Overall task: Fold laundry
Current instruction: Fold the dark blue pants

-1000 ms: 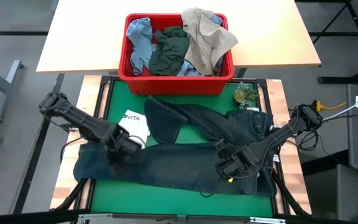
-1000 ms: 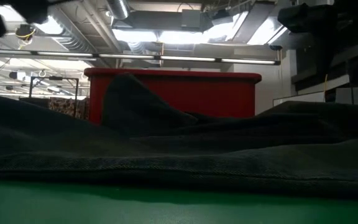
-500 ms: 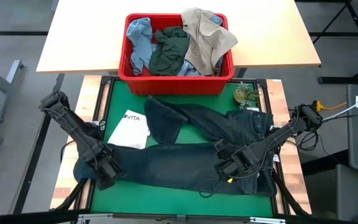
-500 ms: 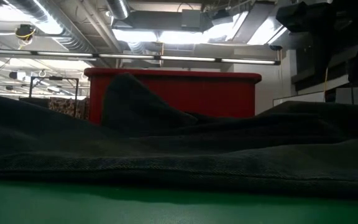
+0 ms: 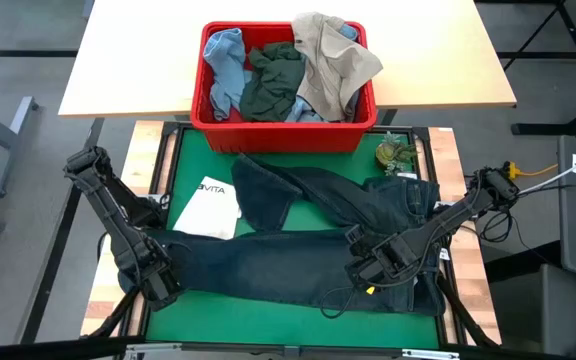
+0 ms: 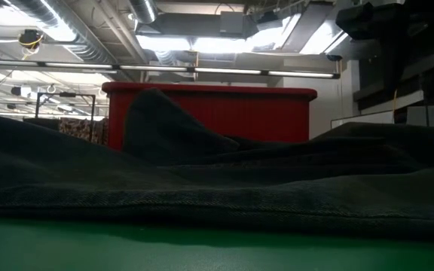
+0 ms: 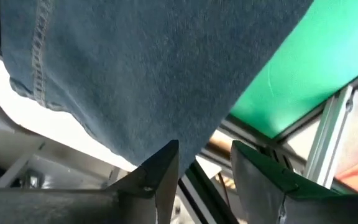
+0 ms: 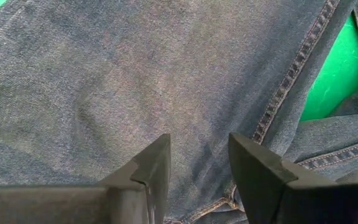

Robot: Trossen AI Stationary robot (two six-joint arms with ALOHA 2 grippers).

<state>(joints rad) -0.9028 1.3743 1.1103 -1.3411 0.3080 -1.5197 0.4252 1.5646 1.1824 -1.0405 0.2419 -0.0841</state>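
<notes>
Hovering over jeans, left gripper jaws apart – right gripper likewise, nothing held

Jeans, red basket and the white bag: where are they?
jeans (image 5: 268, 265): high view, on the long leg lying across the green mat.
red basket (image 5: 283, 133): high view, on its front wall.
white bag (image 5: 208, 208): high view, on its flat middle.

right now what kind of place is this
Probably a robotics lab or workshop: exposed ducts and strip lights overhead, a green-topped test bench in a metal frame, and a red laundry bin staged on a table behind it.
</notes>
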